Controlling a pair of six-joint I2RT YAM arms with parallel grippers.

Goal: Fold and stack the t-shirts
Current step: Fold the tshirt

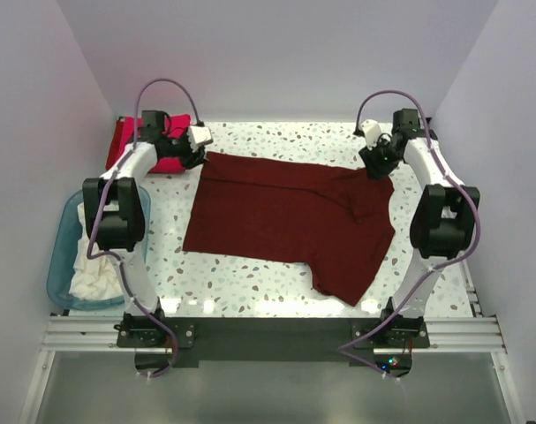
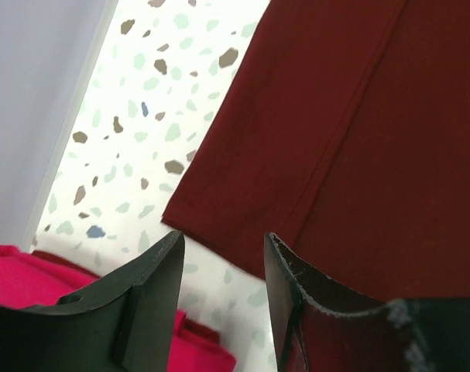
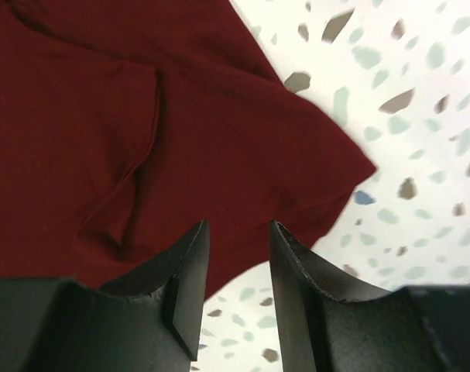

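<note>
A dark maroon t-shirt (image 1: 290, 221) lies spread across the speckled table, partly folded, with a sleeve trailing toward the front right. My left gripper (image 1: 195, 157) hovers at its far-left corner (image 2: 188, 213), open, nothing between its fingers (image 2: 153, 287). At the shirt's far-right corner (image 3: 339, 167), my right gripper (image 1: 374, 166) is also open and empty. A bright crimson-red t-shirt (image 1: 139, 146) lies folded at the back left, also seen below the left fingers as red cloth (image 2: 33, 279). White t-shirts (image 1: 95, 278) sit crumpled in the tub.
A translucent blue plastic tub (image 1: 66, 256) stands at the left edge beside the left arm. White walls close in the table on three sides. An aluminium rail (image 1: 268, 334) with both arm bases runs along the front.
</note>
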